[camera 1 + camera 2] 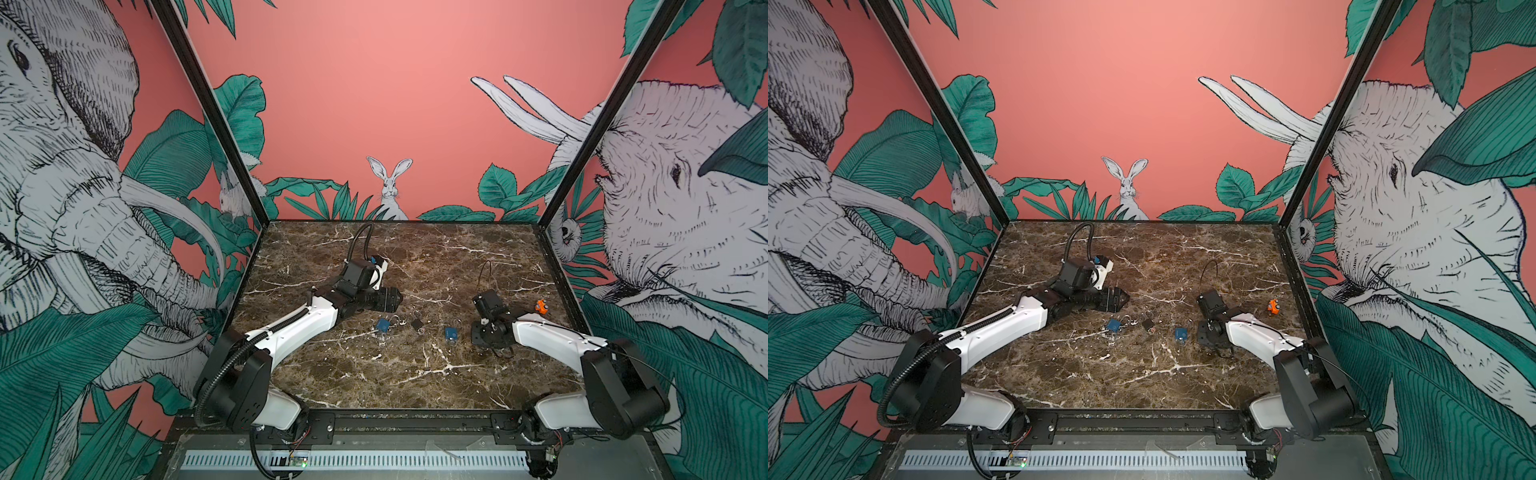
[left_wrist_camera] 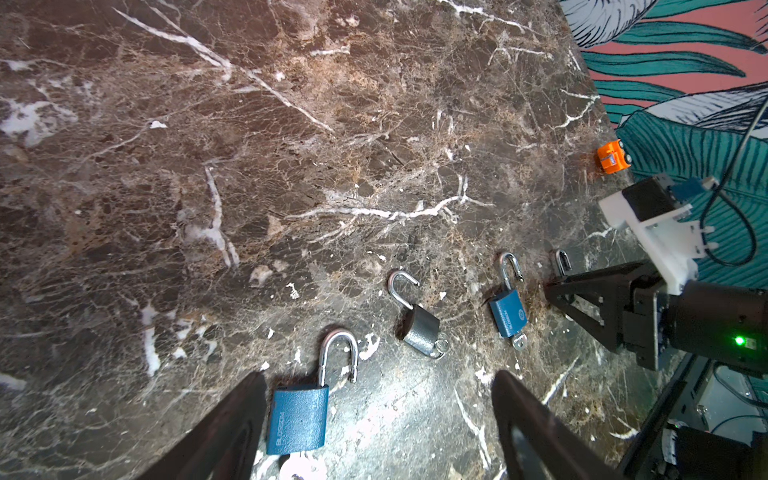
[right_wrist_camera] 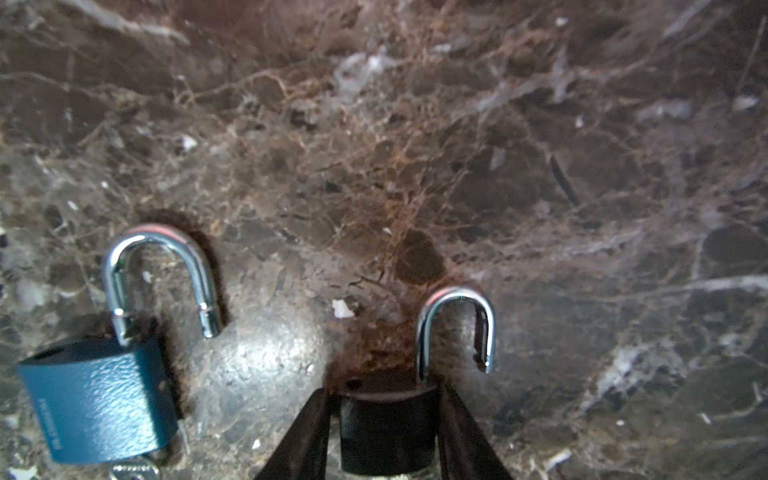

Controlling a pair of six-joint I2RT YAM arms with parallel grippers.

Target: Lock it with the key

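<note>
While right end effector [image 3: 382,392] pinches black padlock [image 3: 386,428], left end effector [image 2: 379,376] spread; blue padlock [image 3: 99,399] beside.

Four open-shackled padlocks are lying on the brown marble table [image 2: 208,166]: two blue metal padlocks [image 2: 297,419] [image 2: 508,313], one dark grey metal padlock [image 2: 420,328], one black metal padlock [image 3: 386,428]. One small orange toy vehicle [image 1: 541,306] is sitting nearby. Two black robot hands are showing: left hand [image 2: 378,376], right hand [image 3: 384,392].

Black padlock [image 3: 388,428] — shackle [image 3: 422,340] open
</note>
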